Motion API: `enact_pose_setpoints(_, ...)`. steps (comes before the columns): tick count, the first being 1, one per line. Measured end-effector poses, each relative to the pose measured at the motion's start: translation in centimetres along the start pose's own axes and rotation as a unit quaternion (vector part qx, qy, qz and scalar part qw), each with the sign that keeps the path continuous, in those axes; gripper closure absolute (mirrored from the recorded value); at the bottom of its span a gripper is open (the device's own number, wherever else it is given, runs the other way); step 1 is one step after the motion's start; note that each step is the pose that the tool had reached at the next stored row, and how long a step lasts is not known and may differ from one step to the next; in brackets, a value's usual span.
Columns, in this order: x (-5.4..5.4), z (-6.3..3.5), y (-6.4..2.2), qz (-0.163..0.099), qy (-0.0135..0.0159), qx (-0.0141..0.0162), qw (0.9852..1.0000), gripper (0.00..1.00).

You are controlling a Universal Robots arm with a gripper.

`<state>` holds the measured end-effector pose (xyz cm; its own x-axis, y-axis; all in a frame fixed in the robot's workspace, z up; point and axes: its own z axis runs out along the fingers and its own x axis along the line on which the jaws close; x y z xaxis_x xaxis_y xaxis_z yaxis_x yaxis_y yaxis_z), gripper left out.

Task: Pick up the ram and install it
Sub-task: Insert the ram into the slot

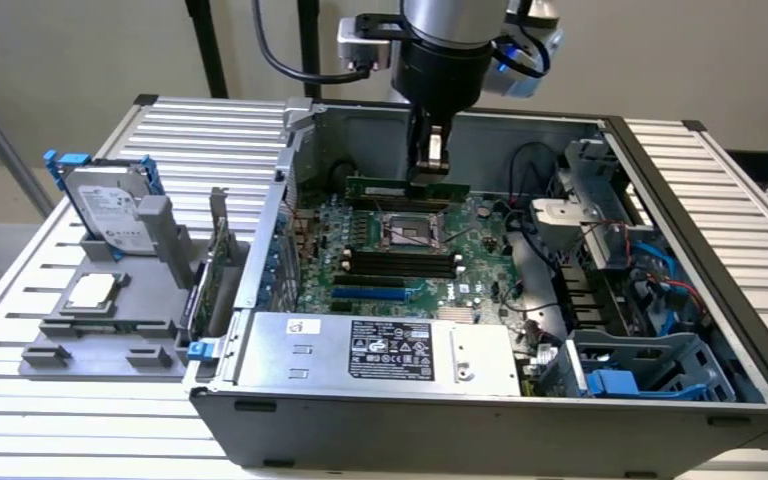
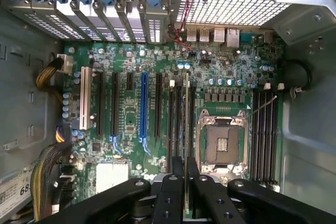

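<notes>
One long, thin green ram [image 1: 381, 188] hangs level, pinched between the narrow jaws of the gripper [image 1: 427, 172], over the far part of the motherboard [image 1: 357, 290] inside the open case [image 1: 491, 420]. Just nearer we see the processor socket [image 1: 411, 232] and black memory slots [image 1: 391, 265]. Outside, a hard drive [image 1: 107, 210] stands at the exterior view's left.

I saw the ram [image 1: 404, 188], a long, thin green circuit-board stick, in the upper middle of the exterior view. It was level and standing on its long edge, pinched from above by the gripper [image 1: 427, 172]. The wrist view showed it [image 2: 187, 119] edge-on.
</notes>
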<state>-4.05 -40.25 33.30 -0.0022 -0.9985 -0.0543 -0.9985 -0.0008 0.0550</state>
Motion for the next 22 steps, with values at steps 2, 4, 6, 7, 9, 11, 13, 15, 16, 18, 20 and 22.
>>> enact_pose_setpoints(2,-0.2,0.34,0.02,0.002,0.0009,0.0002,1.0000,0.86)
enact_pose_setpoints(4,-0.3,0.67,0.04,0.004,0.0019,0.0004,1.0000,0.86)
enact_pose_setpoints(6,-0.5,1.01,0.05,0.005,0.0028,0.0006,1.0000,0.86)
enact_pose_setpoints(7,-0.6,1.18,0.06,0.006,0.0034,0.0007,1.0000,0.86)
enact_pose_setpoints(9,-0.8,1.51,0.06,0.007,0.0045,0.0009,1.0000,0.86)
enact_pose_setpoints(11,-1.0,1.81,0.06,0.009,0.0061,0.0010,0.9999,0.86)
enact_pose_setpoints(13,-1.1,2.09,0.05,0.011,0.0078,0.0014,0.9999,0.86)
enact_pose_setpoints(15,-1.1,2.36,0.03,0.012,0.0103,0.0017,0.9999,0.86)
enact_pose_setpoints(16,-1.1,2.51,0.02,0.012,0.0115,0.0018,0.9999,0.86)
enact_pose_setpoints(18,-1.1,2.85,0.00,0.013,0.0131,0.0020,0.9998,0.86)
enact_pose_setpoints(20,-1.1,3.22,-0.03,0.013,0.0140,0.0020,0.9998,0.86)
enact_pose_setpoints(22,-1.1,3.58,-0.10,0.013,0.0151,0.0020,0.9998,0.86)
